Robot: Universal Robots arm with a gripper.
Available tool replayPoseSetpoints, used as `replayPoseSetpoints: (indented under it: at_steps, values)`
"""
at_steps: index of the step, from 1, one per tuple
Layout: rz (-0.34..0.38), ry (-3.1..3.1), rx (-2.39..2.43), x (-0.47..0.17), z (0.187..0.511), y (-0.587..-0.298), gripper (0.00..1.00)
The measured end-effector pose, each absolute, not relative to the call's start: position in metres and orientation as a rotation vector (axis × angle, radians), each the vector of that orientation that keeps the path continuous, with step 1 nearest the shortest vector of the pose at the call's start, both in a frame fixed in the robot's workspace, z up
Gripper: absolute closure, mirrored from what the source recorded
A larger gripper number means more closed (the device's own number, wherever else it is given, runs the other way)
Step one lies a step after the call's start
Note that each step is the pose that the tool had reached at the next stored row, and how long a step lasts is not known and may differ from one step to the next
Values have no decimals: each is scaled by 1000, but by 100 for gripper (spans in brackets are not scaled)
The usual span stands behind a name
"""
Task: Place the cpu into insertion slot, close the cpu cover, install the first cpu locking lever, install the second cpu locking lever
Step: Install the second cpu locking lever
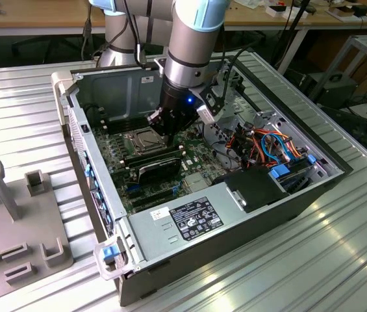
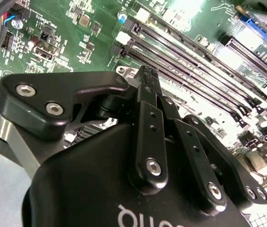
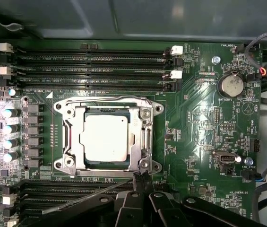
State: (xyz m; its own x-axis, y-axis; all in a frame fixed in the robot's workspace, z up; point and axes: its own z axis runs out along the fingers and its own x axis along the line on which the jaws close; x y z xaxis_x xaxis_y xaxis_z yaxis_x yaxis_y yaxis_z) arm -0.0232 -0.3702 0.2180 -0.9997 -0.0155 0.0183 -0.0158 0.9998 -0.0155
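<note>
The cpu lies flat in the insertion slot, silver top up; the pin field is hidden beneath it. The cpu cover is folded down around the chip. One thin locking lever lies along the socket's edge beside the memory slots. Another wire lever runs slanted across the opposite edge, ending by my fingertips. My gripper is shut and sits at that socket corner; its black fingers are pressed together. In the exterior view the gripper hovers just beside the cpu, inside the open computer case.
Long black memory slots flank the socket on two sides. A round battery and small connectors sit beyond the socket. The case holds a power supply, a black card and bundled cables. A grey fixture stands outside at the exterior view's left.
</note>
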Motion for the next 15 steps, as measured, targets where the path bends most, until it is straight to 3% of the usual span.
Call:
replayPoseSetpoints:
  at_steps: [15]
  values:
    - [25, -3123, 47, -36, 217, -371, 89]
